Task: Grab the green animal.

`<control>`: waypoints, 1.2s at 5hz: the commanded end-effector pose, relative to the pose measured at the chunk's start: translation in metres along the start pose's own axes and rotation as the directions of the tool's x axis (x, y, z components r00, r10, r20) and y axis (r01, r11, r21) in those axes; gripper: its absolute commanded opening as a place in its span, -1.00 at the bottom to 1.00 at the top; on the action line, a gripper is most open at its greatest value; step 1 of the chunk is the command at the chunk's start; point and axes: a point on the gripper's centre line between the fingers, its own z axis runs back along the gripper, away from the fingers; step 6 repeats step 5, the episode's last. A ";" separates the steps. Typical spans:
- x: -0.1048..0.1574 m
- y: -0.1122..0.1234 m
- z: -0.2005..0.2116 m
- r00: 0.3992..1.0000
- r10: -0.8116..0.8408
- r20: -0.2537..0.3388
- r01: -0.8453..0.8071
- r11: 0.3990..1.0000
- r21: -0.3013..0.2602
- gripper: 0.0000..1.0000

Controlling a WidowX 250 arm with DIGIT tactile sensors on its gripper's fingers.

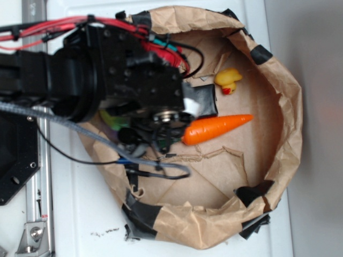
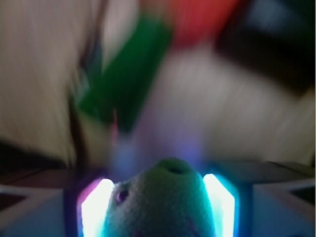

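Gripper (image 2: 163,210) fingers (image 2: 96,207) pinch the green animal (image 2: 163,202) from both sides, securing it for lifting. Carrot (image 1: 217,128) and duck (image 1: 228,80) sit apart in the paper basket (image 1: 284,107), untouched.

You're looking at a fuzzy pale-green animal (image 2: 163,202) lit by glowing white-cyan pads (image 2: 217,202) in the wrist view. Near the brown paper basket's (image 1: 289,107) far rim sits a yellow duck (image 1: 228,80) with a red mark; the carrot (image 1: 217,129) is orange. Black tape patches the rim; the arm (image 1: 107,75) is black with red cables.
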 end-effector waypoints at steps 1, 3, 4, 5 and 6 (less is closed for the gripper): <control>0.048 -0.025 0.073 0.984 0.000 0.180 -0.006 0.999 0.035 -1.00; 0.047 -0.028 0.088 0.916 0.243 0.319 -0.253 0.967 -0.011 -1.00; 0.045 -0.023 0.090 0.887 0.301 0.351 -0.301 0.952 -0.057 -1.00; 0.046 -0.019 0.091 0.883 0.327 0.338 -0.324 0.944 -0.068 -1.00; 0.046 -0.019 0.091 0.883 0.327 0.338 -0.324 0.944 -0.068 -1.00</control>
